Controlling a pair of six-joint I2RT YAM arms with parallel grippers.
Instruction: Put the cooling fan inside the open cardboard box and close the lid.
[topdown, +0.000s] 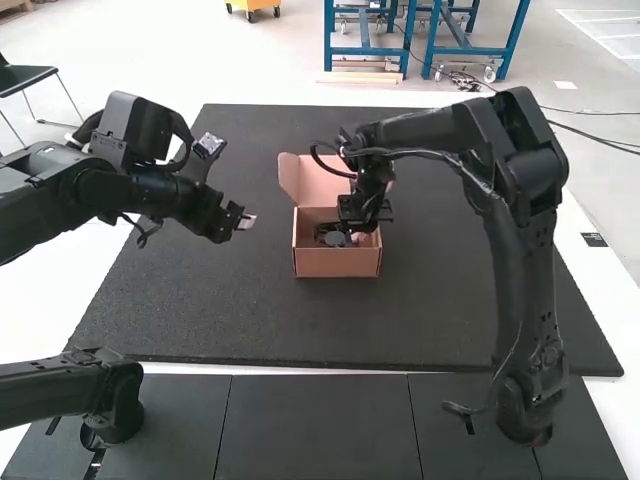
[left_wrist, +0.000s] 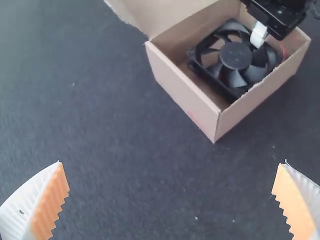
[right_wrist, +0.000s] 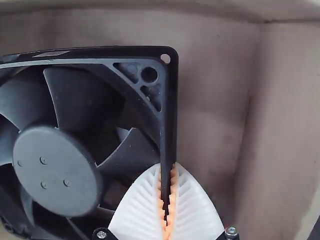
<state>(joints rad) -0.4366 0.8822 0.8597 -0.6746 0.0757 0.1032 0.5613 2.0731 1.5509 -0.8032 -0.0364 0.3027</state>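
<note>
The right hand (right_wrist: 167, 172) clenches the frame edge of the cooling fan (right_wrist: 55, 170) inside the cardboard box (topdown: 337, 262); the left hand (topdown: 243, 218) hangs released beside the box.

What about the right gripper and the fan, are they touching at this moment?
Touching. The right wrist view shows the right gripper with both fingers pinched on the frame edge of the fan, with no gap, inside the box.

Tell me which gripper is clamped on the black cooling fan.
The right gripper: its white ribbed fingers pinch the frame of the black plastic cooling fan inside the brown cardboard box. The left gripper hangs open over the dark mat.
</note>
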